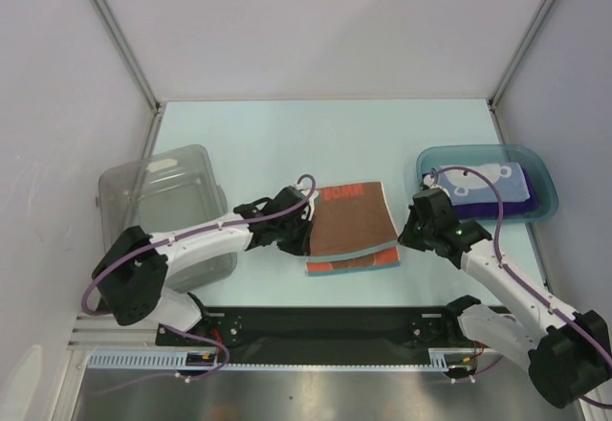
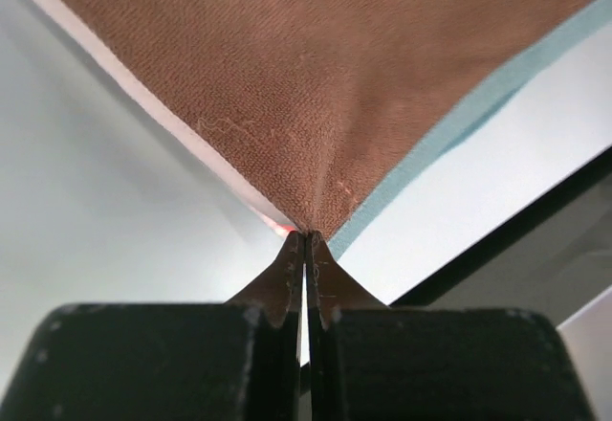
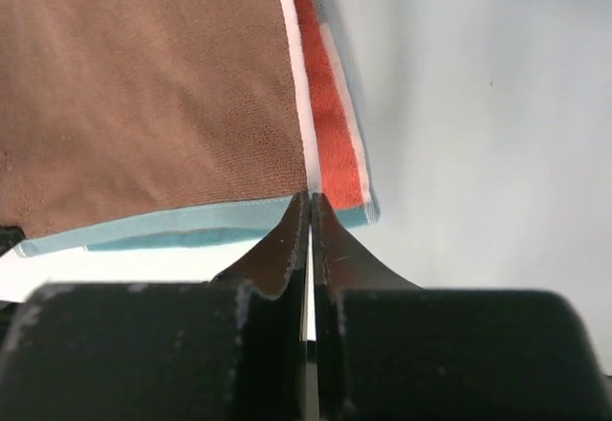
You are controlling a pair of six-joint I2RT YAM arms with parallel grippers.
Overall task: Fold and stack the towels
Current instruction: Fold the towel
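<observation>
An orange-brown towel (image 1: 352, 222) with teal and red edging hangs partly lifted over the middle of the table. My left gripper (image 1: 308, 232) is shut on its near left corner; in the left wrist view the cloth (image 2: 335, 86) fans out from the closed tips (image 2: 305, 239). My right gripper (image 1: 405, 236) is shut on the near right corner, where the right wrist view shows the brown cloth (image 3: 143, 86) and red stripe at the closed tips (image 3: 310, 196). A light blue printed towel (image 1: 483, 184) lies on a purple towel (image 1: 543, 201) at the right.
The folded towels lie in a teal translucent tray (image 1: 538, 158) at the right. A clear plastic bin (image 1: 163, 201) stands at the left, beside my left arm. A black strip (image 1: 325, 323) runs along the table's near edge.
</observation>
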